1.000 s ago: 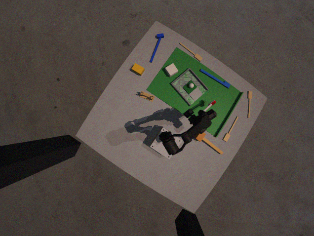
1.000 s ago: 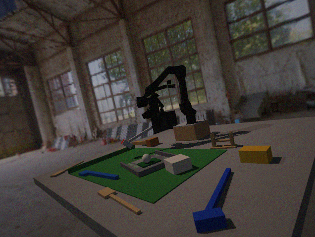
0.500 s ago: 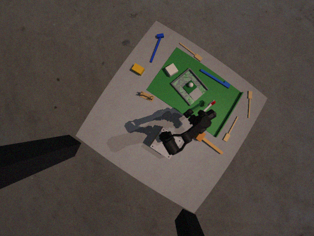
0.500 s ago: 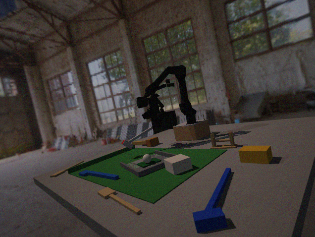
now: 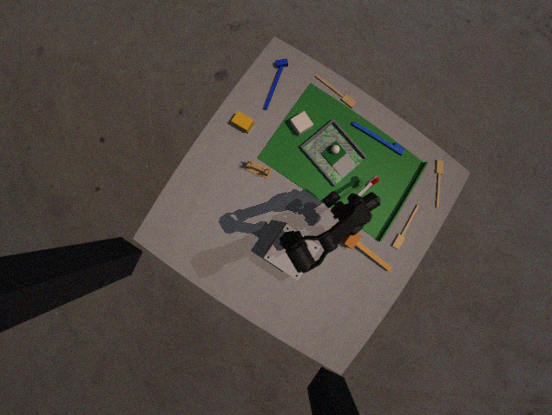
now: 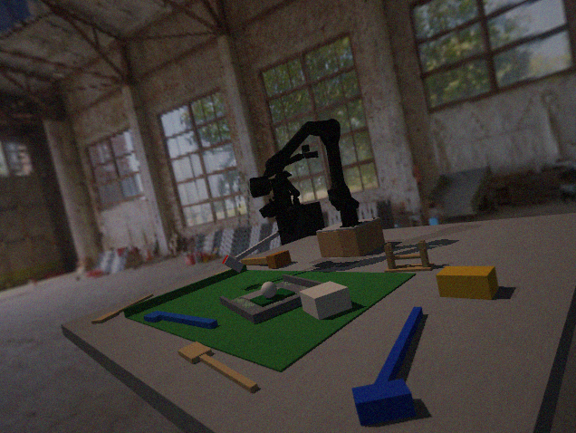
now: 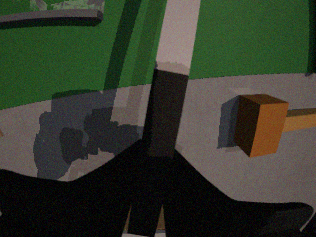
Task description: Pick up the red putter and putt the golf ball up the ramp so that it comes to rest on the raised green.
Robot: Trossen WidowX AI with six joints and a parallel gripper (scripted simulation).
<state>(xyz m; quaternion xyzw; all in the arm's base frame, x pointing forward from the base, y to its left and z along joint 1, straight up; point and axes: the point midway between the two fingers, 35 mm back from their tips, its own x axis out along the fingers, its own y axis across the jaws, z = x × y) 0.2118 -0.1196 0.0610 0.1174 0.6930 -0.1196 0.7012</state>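
white block (image 5: 301,121) beside green (image 5: 333,145) — obstacle
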